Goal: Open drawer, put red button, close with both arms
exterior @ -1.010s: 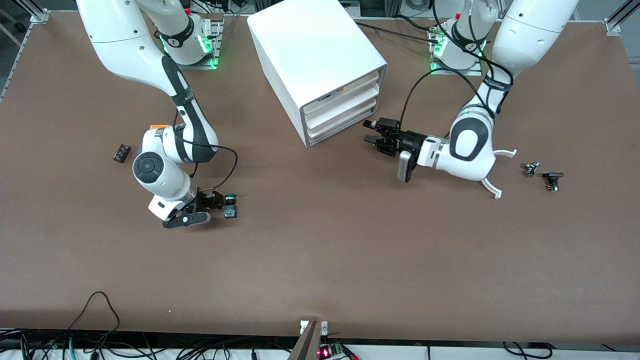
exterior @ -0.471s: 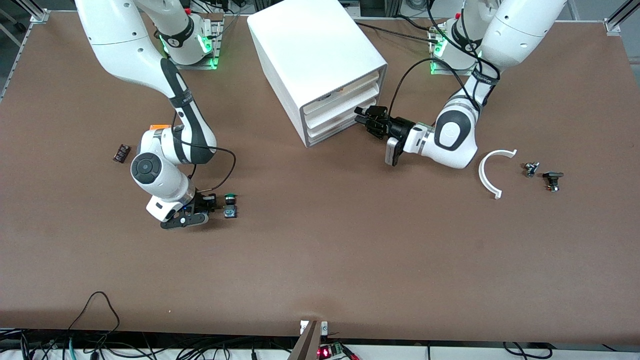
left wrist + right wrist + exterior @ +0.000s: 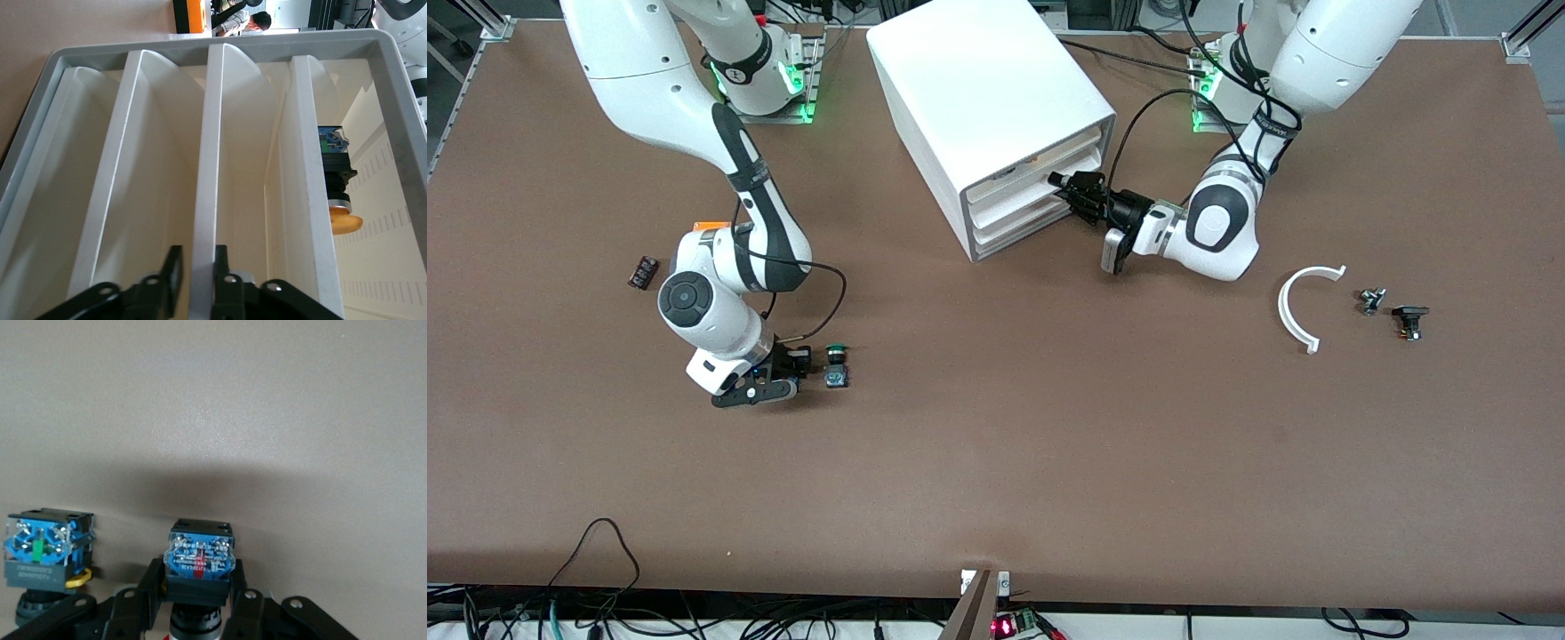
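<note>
Swung the left pincer (image 3: pixel 1069 188) up to the cabinet (image 3: pixel 987 107) since a second ago. Nearest, got the right pincer (image 3: pixel 197 590) clamped on the red button (image 3: pixel 200 560), low on the desk (image 3: pixel 1049 444) beside the green button (image 3: pixel 836 358), looks ready to lift. Farther up, got the left fingers (image 3: pixel 172 270) parted astride the drawer (image 3: pixel 203 167) lip, probably for pulling. Plain brown matte desk, cables round the edges.

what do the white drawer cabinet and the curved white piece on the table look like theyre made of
The boxy white drawer cabinet looks like moulded plastic: smooth satin shell, rounded corners, thin drawer walls. The curved white arc piece also looks like plastic, thin, rigid and matte with a small lip at each end, though painted metal cannot be ruled out.
</note>
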Controlling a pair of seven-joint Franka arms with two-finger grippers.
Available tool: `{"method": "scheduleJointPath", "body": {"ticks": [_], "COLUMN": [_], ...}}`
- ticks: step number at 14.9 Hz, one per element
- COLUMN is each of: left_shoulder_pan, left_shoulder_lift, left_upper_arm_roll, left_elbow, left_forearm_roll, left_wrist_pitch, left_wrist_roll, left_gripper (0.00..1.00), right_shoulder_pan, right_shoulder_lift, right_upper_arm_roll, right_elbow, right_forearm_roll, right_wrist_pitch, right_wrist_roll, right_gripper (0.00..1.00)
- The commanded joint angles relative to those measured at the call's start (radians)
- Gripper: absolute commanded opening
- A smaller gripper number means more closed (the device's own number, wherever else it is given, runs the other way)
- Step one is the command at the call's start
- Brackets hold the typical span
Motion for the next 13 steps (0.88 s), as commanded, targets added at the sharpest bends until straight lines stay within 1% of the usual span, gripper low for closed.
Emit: {"method": "scheduleJointPath", "body": {"ticks": [1,3,4,6,9,11,13], "left_shoulder_pan": [0.001,0.004,0.012,0.027,0.07,0.108,0.15], "left_shoulder_lift": [-0.033,-0.033,-0.033,-0.027,-0.005,0.038,0.076], "left_upper_arm_roll": [-0.006,-0.005,0.0,0.02,0.029,0.029,0.028], "left_elbow": [-0.03,-0.021,-0.016,0.035,0.166,0.261,0.327], "left_forearm_roll": [-0.03,-0.03,-0.027,0.0,0.149,0.243,0.272], "left_wrist_pitch": [0.01,0.008,0.008,0.003,0.003,-0.001,-0.006], "left_wrist_roll": [0.02,-0.005,-0.023,-0.067,-0.194,-0.25,-0.262], "left_gripper": [0.0,0.0,0.0,0.0,0.0,0.0,0.0], "right_shoulder_pan": [0.0,0.009,0.009,0.009,0.011,0.011,0.028], "right_shoulder_lift": [-0.023,-0.031,-0.035,-0.037,-0.049,-0.049,-0.051], "right_upper_arm_roll": [0.006,0.005,0.003,0.0,0.0,0.0,0.001], "right_elbow": [0.01,0.035,0.064,0.139,0.234,0.333,0.404], "right_forearm_roll": [0.016,0.013,0.013,0.013,0.001,0.001,-0.008], "right_wrist_pitch": [-0.024,-0.071,-0.123,-0.249,-0.396,-0.516,-0.597], "right_wrist_roll": [0.065,0.147,0.162,0.207,0.323,0.403,0.512], "right_gripper": [0.0,0.0,0.0,0.0,0.0,0.0,0.0]}}
